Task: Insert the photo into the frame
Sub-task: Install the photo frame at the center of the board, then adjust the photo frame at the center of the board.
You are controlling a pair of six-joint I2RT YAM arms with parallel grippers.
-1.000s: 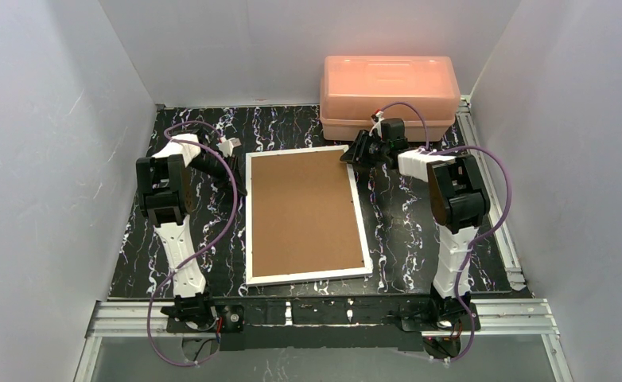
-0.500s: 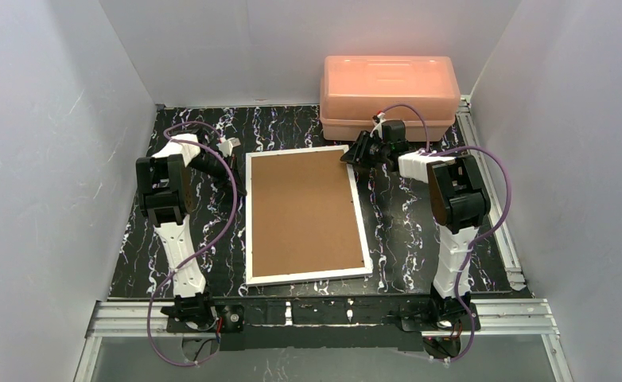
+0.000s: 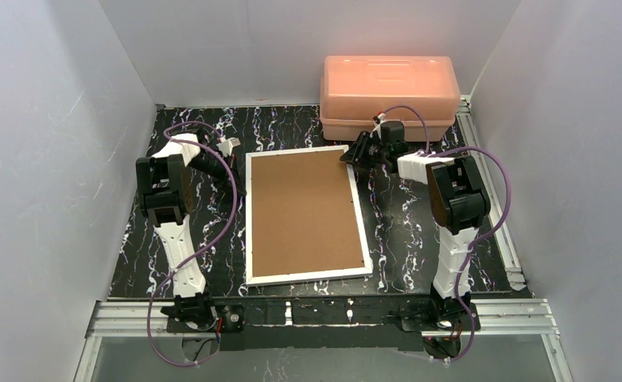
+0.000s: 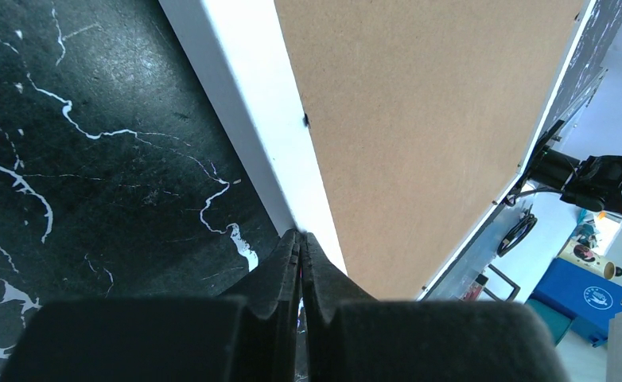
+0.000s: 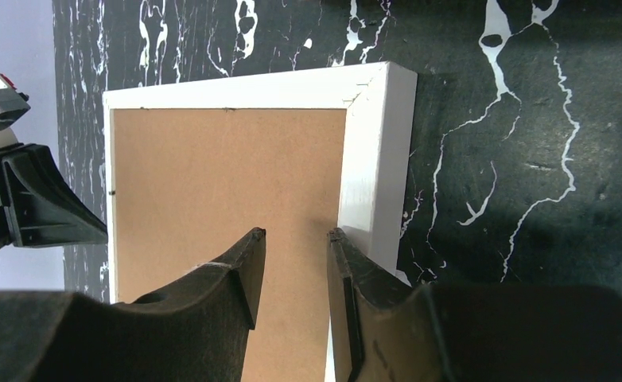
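The frame point(image 3: 304, 215) lies back up on the table, its brown board inside a white rim. It also shows in the left wrist view point(image 4: 244, 119) and the right wrist view point(image 5: 371, 159). The photo is not in view. My left gripper point(image 3: 239, 189) is shut, and its tips point(image 4: 300, 235) rest at the outer side of the frame's left rim. My right gripper point(image 3: 350, 157) is open just above the frame's far right corner, its fingers point(image 5: 296, 232) standing over the board and the inner side of the right rim.
A pink plastic box point(image 3: 389, 91) stands closed at the back right, just behind my right wrist. Grey walls enclose the black marbled table point(image 3: 292, 127) on three sides. A metal rail point(image 3: 491, 207) runs along the right edge.
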